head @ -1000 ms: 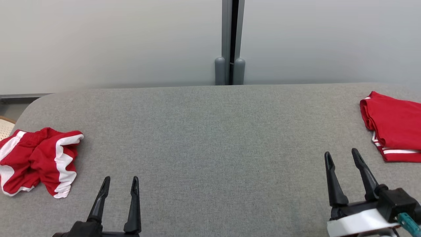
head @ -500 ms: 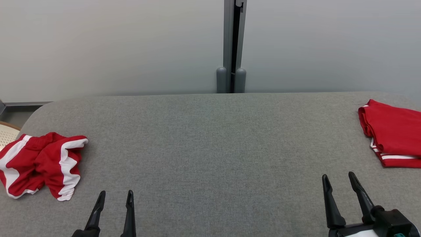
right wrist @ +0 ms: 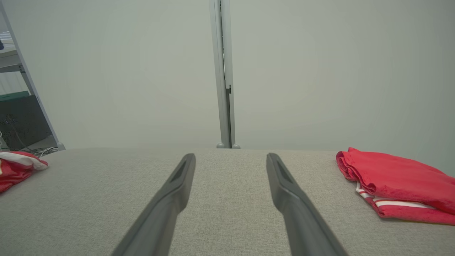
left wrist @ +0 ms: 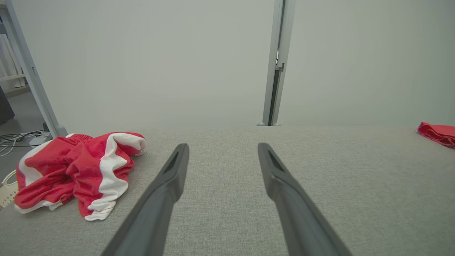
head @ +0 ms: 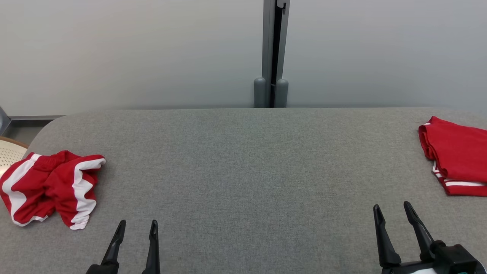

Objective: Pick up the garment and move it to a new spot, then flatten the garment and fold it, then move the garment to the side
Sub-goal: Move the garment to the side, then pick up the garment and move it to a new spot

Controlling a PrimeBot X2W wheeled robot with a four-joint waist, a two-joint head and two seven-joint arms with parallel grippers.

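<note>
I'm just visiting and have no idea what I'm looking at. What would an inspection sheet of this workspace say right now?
Surface: grey fabric-covered table, flat, with a rounded far-left corner.
Job's things: crumpled red and white garment on the table's left side; folded red garment on its right side.
Clutter: nothing seen.
Grippers: left gripper and right gripper both open, holding nothing, at the table's near side.
Cables: a few cables on the floor beyond the table's left end.
Surroundings: pale wall panels joined by a grey post; cream perforated object past the table's left edge.
</note>
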